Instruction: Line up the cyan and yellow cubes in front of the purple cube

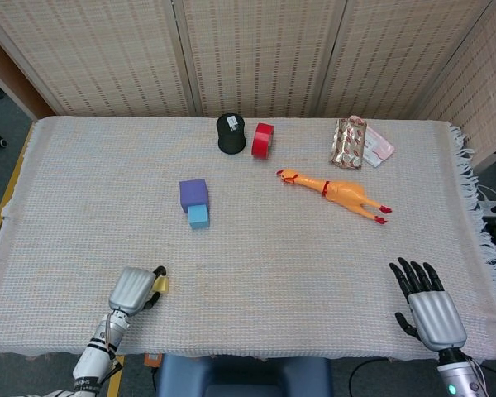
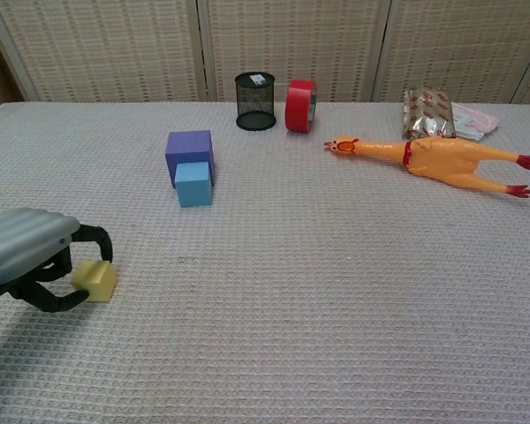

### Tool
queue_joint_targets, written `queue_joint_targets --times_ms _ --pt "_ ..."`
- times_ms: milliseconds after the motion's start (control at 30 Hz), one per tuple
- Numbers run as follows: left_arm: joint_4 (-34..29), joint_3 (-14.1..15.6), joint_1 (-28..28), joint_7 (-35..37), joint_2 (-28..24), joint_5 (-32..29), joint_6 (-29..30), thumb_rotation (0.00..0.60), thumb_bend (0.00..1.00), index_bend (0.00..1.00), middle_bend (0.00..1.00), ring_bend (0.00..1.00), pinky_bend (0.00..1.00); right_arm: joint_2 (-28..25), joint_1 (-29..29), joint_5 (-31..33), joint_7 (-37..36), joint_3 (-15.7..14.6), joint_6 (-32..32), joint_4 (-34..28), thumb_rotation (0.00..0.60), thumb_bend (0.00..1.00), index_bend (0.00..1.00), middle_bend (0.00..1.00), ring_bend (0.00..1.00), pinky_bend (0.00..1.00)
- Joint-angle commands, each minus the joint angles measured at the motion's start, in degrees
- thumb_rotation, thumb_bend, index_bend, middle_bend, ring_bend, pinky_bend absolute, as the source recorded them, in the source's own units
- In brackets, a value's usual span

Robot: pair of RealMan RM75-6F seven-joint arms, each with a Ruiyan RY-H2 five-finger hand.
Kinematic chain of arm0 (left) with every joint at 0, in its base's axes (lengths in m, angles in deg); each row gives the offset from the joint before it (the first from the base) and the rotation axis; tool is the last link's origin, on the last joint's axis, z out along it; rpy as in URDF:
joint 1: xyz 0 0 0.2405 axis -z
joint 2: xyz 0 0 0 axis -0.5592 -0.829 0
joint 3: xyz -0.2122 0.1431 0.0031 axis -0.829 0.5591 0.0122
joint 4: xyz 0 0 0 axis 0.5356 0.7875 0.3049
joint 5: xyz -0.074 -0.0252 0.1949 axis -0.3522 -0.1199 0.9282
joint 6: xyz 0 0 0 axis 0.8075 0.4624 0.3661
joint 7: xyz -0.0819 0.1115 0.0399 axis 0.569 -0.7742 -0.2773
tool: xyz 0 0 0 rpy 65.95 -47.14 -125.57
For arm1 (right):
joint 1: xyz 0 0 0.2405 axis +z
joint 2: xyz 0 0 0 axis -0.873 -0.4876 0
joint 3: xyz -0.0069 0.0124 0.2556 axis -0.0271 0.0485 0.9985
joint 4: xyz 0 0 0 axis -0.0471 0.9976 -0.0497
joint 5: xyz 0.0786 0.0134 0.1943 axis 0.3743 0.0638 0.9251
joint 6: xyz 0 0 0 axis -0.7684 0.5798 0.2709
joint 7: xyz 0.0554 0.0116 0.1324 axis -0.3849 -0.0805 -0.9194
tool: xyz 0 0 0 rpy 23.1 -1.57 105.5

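Low at the near bench edge, the yellow cube [image 2: 95,280] is clasped by the left hand's [image 2: 31,259] curled fingers; the right hand [image 1: 428,306] is spread flat.

Small cube [image 2: 193,184] touching the front of the larger cube [image 2: 190,150], mesh cup [image 2: 255,101] behind them with tape roll [image 2: 300,105] just to its right, rubber chicken [image 2: 428,160] further right, foil packet [image 2: 428,110] behind it, third cube [image 2: 94,280] near front left, between the left hand's [image 2: 25,256] fingers.

You have a rough woven beige tablecloth [image 2: 336,291], a matt foam-like yellow cube [image 2: 96,280], a glossy rubbery orange chicken [image 2: 433,159] and a black mesh metal cup [image 2: 254,101].
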Motion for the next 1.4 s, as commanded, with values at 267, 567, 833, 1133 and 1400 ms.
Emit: queue_joint_targets --times_ms 267,567,833,1133,1400 --pt "2.4 -1.0 -0.9 1.4 1.1 2.0 -0.2 0.600 0.33 0.55 1.00 1.00 1.00 0.0 -0.1 -0.1 0.1 0.1 -0.1 -0.1 0.600 0.05 0.00 0.00 0.00 0.00" --pt "1.3 -4.8 1.7 0.4 1.6 4.3 -1.5 0.600 0.33 0.56 1.00 1.00 1.00 0.4 0.3 0.7 0.8 0.3 -1.3 0.0 0.600 0.05 0.00 0.00 0.00 0.00" --pt "5.3 -11.5 7.9 -3.8 7.3 0.5 -6.7 0.600 0.33 0.54 1.00 1.00 1.00 1.1 1.0 3.5 1.8 1.4 -2.6 0.4 0.600 0.05 0.00 0.00 0.00 0.00" --pt "16.5 -15.7 14.0 -5.8 13.0 -5.5 -13.2 0.600 0.33 0.53 1.00 1.00 1.00 1.4 2.1 7.1 2.1 2.6 -4.4 0.6 0.600 0.05 0.00 0.00 0.00 0.00" --pt "20.3 -17.2 15.9 -4.3 14.6 -7.0 -14.6 0.600 0.33 0.52 1.00 1.00 1.00 1.7 2.9 9.4 2.6 3.2 -5.6 0.9 0.600 0.05 0.00 0.00 0.00 0.00"
